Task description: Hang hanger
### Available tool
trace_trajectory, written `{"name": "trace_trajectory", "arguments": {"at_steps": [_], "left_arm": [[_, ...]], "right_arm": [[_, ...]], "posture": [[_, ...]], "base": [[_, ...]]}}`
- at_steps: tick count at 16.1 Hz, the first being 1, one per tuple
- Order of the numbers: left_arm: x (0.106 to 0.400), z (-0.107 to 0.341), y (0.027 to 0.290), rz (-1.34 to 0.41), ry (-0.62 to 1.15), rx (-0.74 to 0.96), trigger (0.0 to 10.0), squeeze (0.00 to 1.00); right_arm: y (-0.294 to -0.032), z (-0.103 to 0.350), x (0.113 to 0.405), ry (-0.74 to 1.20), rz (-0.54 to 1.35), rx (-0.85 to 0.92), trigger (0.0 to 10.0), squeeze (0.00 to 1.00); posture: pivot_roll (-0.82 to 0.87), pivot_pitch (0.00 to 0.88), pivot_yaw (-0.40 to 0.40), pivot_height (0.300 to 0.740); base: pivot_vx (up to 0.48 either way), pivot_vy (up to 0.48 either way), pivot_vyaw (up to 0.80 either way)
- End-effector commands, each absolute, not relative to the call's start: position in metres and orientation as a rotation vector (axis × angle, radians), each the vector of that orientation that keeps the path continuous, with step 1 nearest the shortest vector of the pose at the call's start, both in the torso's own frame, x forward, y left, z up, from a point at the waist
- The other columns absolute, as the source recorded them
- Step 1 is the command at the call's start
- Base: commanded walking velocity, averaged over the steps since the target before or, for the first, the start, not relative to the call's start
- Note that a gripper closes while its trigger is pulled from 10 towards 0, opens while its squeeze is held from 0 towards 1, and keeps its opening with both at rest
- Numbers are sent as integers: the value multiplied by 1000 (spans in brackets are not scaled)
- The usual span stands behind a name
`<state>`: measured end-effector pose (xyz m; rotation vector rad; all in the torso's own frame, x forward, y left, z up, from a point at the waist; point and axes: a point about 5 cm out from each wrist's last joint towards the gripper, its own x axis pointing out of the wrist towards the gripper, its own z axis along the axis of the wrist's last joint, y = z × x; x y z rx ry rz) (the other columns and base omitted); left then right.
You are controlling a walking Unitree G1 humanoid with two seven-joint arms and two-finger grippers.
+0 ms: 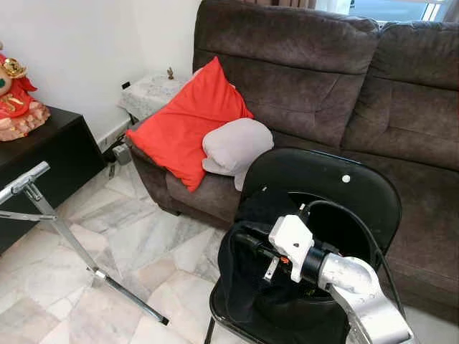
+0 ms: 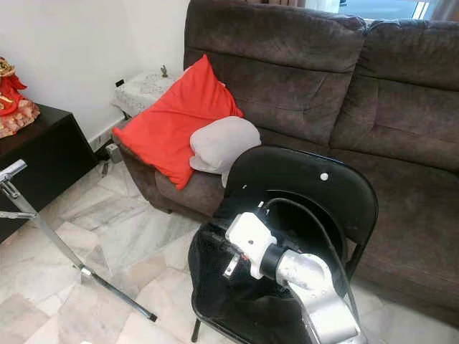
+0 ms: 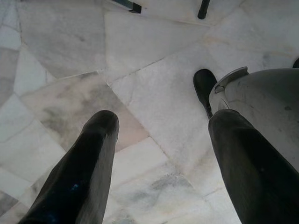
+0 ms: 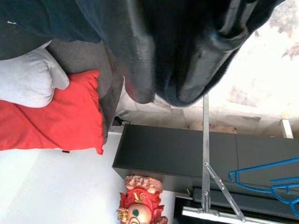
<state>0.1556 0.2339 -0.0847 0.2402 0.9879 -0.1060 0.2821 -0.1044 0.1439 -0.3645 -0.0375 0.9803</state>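
The right gripper is closed on dark garment fabric, the cloth bunched between its two black fingers, above the seat of a black folding chair. The garment lies draped over the rim of a black tub on that seat. The left gripper hangs over the marble floor with its fingers wide apart, nothing between them. Blue hangers hang on the metal drying rack, left of the chair, before a black cabinet. Behind the chair stands a brown sofa with a red cushion and a grey pillow.
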Motion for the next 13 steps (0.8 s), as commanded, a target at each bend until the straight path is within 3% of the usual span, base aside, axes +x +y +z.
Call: {"name": "trace_trajectory", "arguments": {"at_steps": [1, 3, 5, 6, 7, 10, 12, 13], "left_arm": [[147, -88, 237, -103, 1029, 244, 10000, 0], [147, -88, 238, -106, 1034, 248, 10000, 0], [147, -88, 238, -106, 1037, 249, 10000, 0], [146, -88, 238, -107, 1038, 249, 10000, 0], [146, -88, 239, -108, 1039, 249, 10000, 0], [146, -88, 239, -109, 1040, 250, 10000, 0], [146, -88, 239, -112, 1042, 253, 10000, 0], [146, -88, 239, -115, 1043, 255, 10000, 0]], "right_arm": [[-101, 149, 283, -62, 966, -378, 10000, 612], [-111, 147, 294, -45, 833, -409, 10000, 1000], [-115, 150, 301, -49, 758, -413, 10000, 949], [-116, 151, 303, -53, 730, -407, 10000, 357], [-118, 156, 307, -69, 693, -390, 10000, 0], [-114, 170, 305, -128, 667, -331, 10000, 0], [-98, 180, 295, -169, 709, -308, 10000, 0], [-83, 175, 292, -86, 607, -457, 10000, 0]], "posture": [[16, 92, 84, 740], [17, 95, 86, 740], [17, 96, 87, 740], [17, 96, 87, 740], [16, 99, 91, 740], [12, 104, 91, 740], [11, 105, 92, 740], [6, 110, 92, 740]], "base": [[0, 0, 0], [0, 0, 0], [0, 0, 0], [0, 0, 0], [0, 0, 0], [0, 0, 0], [0, 0, 0], [0, 0, 0]]}}
